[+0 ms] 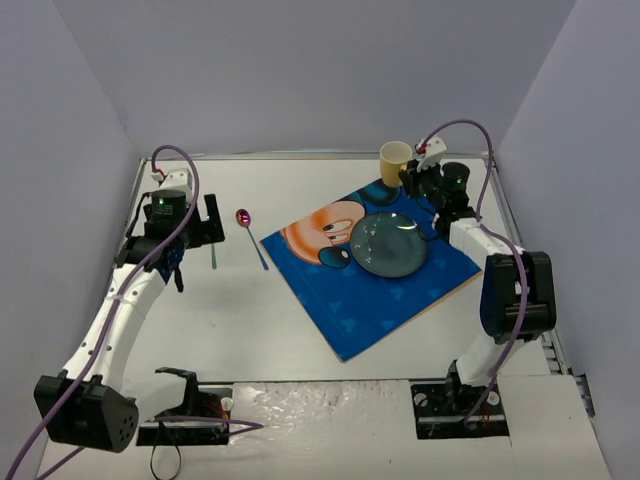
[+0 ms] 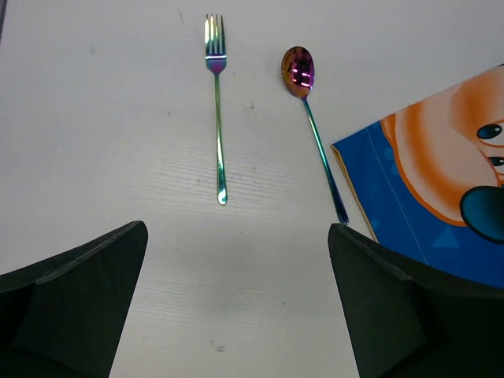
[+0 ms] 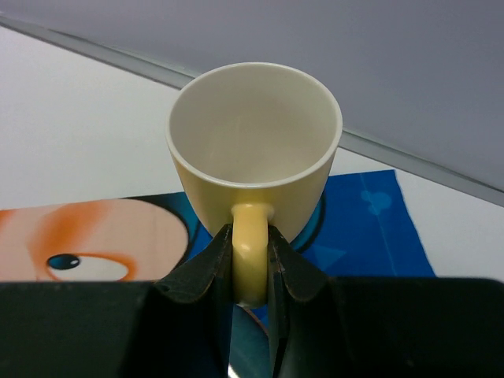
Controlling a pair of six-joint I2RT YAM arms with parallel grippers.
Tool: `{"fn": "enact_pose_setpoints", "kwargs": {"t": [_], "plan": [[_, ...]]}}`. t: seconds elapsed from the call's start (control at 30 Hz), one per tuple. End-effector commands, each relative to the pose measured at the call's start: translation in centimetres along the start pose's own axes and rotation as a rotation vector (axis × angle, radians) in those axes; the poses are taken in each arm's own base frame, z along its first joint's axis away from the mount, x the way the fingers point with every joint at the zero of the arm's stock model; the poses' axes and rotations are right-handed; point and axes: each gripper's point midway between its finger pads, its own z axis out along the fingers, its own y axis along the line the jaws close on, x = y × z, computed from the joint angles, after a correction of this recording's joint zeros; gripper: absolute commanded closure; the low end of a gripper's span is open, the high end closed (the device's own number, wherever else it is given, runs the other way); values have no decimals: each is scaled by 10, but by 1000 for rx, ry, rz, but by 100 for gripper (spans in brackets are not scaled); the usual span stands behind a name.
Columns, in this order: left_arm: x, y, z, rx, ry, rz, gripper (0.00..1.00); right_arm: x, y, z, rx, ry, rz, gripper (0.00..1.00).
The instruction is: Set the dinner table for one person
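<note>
My left gripper hangs jaws spread over the matte white dinner table that's under everything, with a slim iridescent fork and spoon lying parallel just beyond. Farther back, my right gripper pinches a glossy pale-yellow mug by its loop handle.

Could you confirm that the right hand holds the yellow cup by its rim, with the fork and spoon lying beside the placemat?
Not quite: the right hand grips the yellow cup by its handle, not its rim, as the right wrist view shows. The fork and spoon do lie beside the placemat.
</note>
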Motion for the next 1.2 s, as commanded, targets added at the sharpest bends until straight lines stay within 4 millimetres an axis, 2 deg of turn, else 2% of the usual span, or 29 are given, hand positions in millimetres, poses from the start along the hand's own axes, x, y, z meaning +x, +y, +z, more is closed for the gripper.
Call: {"fn": "enact_pose_setpoints", "kwargs": {"t": [0.0,0.07,0.1,0.17,0.27,0.37,0.47,0.8,1.17], "plan": [[-28,12,6,-64,-102,11,3,-114,-49,3,82,-347,-140,100],[-27,17,9,-81,-100,8,3,-107,-56,11,70,-347,-135,100],[-27,18,9,-87,-101,7,3,-112,-57,12,69,-360,-138,100],[-25,25,13,-119,-93,7,3,-105,-81,15,97,-354,-142,100],[-23,31,16,-150,-86,11,3,-100,-96,24,107,-359,-150,100],[-21,32,20,-160,-77,13,3,-95,-105,32,103,-360,-153,100],[-19,35,23,-176,-68,18,3,-82,-114,48,95,-348,-156,100],[-18,47,28,-219,-79,15,3,-52,-128,72,83,-337,-145,100],[-16,46,33,-215,-65,16,3,-17,-140,74,97,-288,-137,100]]}}
